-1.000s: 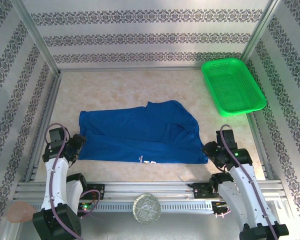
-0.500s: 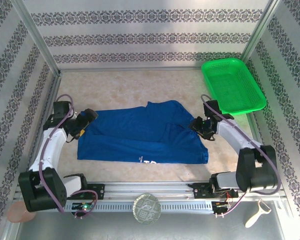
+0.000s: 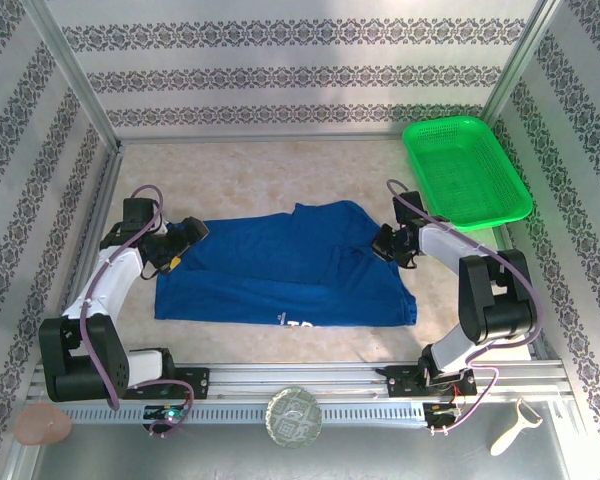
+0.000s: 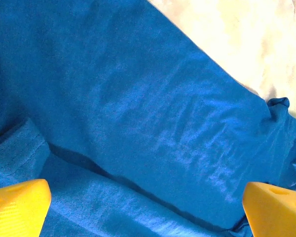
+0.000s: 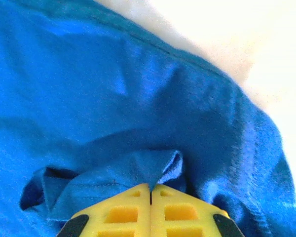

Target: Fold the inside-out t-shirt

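Note:
The inside-out t-shirt (image 3: 280,270) lies spread flat across the middle of the table, royal blue, with a small white mark at its near hem. My left gripper (image 3: 187,238) sits at the shirt's far left edge. Its yellow fingers (image 4: 17,207) stand wide open over the blue cloth (image 4: 138,98), and a fold seam runs between them. My right gripper (image 3: 385,245) is at the shirt's right edge. In the right wrist view its yellow jaws (image 5: 150,190) are shut on a pinched-up fold of the blue cloth (image 5: 113,89).
A green mesh basket (image 3: 465,170) stands at the far right corner. Patterned walls close in the table on three sides. Bare tabletop (image 3: 280,175) lies behind the shirt. A peeler (image 3: 510,425) and a round disc (image 3: 294,417) rest below the near rail.
Both arms moved farther back and slightly inward at the shirt's left and right edges. The left jaws opened wide; the right jaws closed on a fold of cloth.

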Available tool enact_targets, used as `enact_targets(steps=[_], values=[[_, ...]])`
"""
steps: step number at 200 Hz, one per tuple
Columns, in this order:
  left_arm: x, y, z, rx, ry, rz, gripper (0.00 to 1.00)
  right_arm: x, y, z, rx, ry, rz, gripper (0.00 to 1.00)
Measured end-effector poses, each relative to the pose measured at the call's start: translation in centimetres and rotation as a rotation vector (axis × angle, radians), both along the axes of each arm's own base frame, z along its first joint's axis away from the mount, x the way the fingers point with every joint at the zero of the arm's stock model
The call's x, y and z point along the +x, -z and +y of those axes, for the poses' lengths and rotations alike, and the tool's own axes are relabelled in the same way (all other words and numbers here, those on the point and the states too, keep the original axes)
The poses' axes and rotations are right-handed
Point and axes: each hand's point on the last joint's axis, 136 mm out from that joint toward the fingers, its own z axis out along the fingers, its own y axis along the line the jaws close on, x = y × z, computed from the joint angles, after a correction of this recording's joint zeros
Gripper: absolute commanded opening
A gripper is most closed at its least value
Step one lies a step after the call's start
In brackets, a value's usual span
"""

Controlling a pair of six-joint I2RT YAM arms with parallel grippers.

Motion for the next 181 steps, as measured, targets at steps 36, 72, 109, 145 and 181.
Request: enact_targets(steps=[36, 72, 109, 145, 181], values=[[0.2, 0.4, 0.1, 0.002, -0.002, 0.008, 1.00, 2.4, -1.9, 0.1, 0.014, 0.012, -0.056, 0.57], [0.9, 1.9, 0.9, 0.038, -0.013, 0.063, 1.00, 4.1, -3.6, -1.0, -0.029, 0.021, -0.107, 0.60], [4.3, 1.4, 2.4, 0.074, -0.025, 0.058, 1.00, 9.5, -6.1, -0.5, -0.053, -0.045, -0.189, 0.62], [6.5, 1.4, 4.1, 0.093, -0.053, 0.057, 1.00, 15.2, -3.6, 1.7, -0.066, -0.167, -0.182, 0.64], [7.6, 1.5, 4.7, 0.097, -0.060, 0.060, 1.00, 16.8, -0.2, 5.1, -0.065, -0.292, -0.119, 0.61]])
